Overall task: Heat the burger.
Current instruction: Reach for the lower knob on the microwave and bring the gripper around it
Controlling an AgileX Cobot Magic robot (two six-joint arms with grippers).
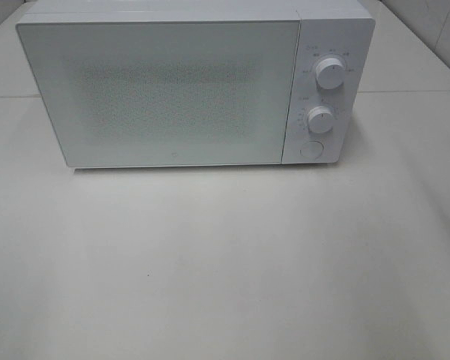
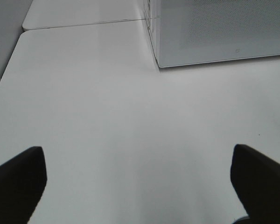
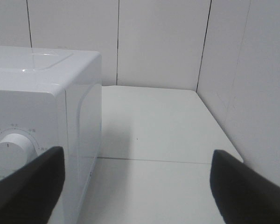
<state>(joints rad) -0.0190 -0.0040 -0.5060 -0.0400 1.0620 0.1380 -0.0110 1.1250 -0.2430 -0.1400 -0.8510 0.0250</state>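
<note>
The burger is out of view in every frame. A white microwave [image 1: 180,90] stands at the back of the white table, its door shut, with two round knobs [image 1: 331,73] and a round button [image 1: 312,149] on its right panel. Neither arm shows in the high view. My left gripper [image 2: 137,184] hangs open over bare table in front of the microwave's lower left corner [image 2: 159,63], nothing between its dark fingers [image 2: 18,179]. My right gripper [image 3: 137,184] is open beside the microwave's right side [image 3: 86,140], one knob [image 3: 11,149] in sight, nothing held.
White wall panels [image 3: 163,42] close off the back and right of the table. A seam [image 2: 84,23] runs across the tabletop beside the microwave. Bare white table [image 1: 225,262] stretches in front of the microwave.
</note>
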